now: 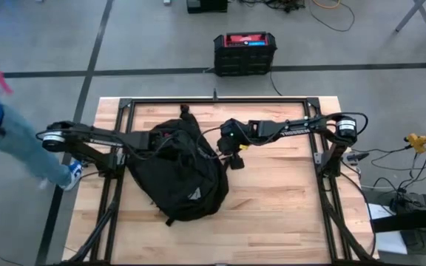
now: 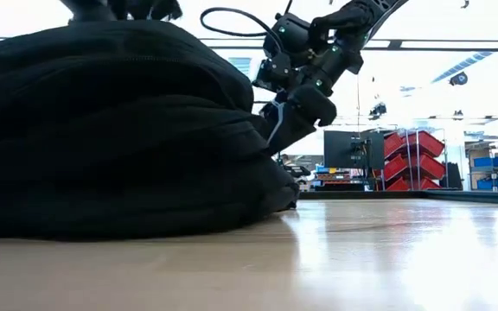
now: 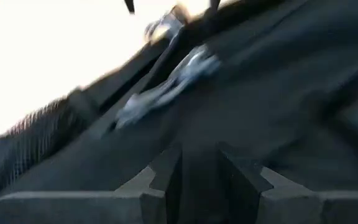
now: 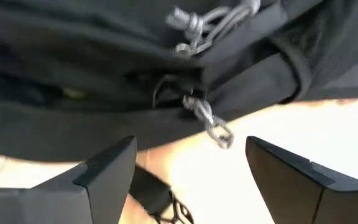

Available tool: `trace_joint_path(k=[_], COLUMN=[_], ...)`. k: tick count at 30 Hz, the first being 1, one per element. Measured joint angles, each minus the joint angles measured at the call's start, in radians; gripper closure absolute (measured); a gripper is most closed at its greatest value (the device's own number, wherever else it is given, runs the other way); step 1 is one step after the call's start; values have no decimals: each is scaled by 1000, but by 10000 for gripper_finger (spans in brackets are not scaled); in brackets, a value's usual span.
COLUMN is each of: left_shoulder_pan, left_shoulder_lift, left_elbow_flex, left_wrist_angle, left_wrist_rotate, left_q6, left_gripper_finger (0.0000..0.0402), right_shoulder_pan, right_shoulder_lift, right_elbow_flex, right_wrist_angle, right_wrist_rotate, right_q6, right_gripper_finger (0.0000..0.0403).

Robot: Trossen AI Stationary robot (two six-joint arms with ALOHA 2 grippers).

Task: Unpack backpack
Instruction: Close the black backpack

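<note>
Right gripper hung with fingers apart just short of the backpack; you should have closed squarely on the zip pull ahead. Left gripper pinched fabric.

Workshop: red storage bins, taped concrete floor.

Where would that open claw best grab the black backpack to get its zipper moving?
Probably the grey cord zipper pull dangling from the backpack: it hangs free of the fabric, right ahead of the right gripper, whose fingers are spread. Coming from the backpack's right side looks easiest.
</note>
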Motion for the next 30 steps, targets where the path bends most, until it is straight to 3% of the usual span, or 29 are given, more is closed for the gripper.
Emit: trace_joint_path(k=[7, 12, 17, 21, 25, 30], left_shoulder_pan=[-46, -50, -51, -51, -51, -51], left_shoulder_lift=[4, 4, -4, -9, -8, -6], left_elbow_flex=[38, -43, -126, -169, -171, -169], left_wrist_angle=[-93, -107, -50, 28, 46, 47], left_wrist_rotate=[2, 2, -5, -2, 0, -2], left_q6=[-99, -240, -277, -281, -263, -258], left_gripper_finger=[322, 322, 322, 322, 322, 322], right_shoulder_pan=[-7, -6, -13, -13, -13, -5], right_shoulder_lift=[56, 108, 134, 150, 154, 99], right_elbow_flex=[0, 0, 0, 0, -1, -2], right_wrist_angle=[87, 127, 154, 149, 137, 90], right_wrist_rotate=[-4, 3, 7, 10, 7, 29], right_q6=[15, 26, 14, -16, -53, -35], right_gripper_finger=[147, 173, 210, 271, 380, 399])
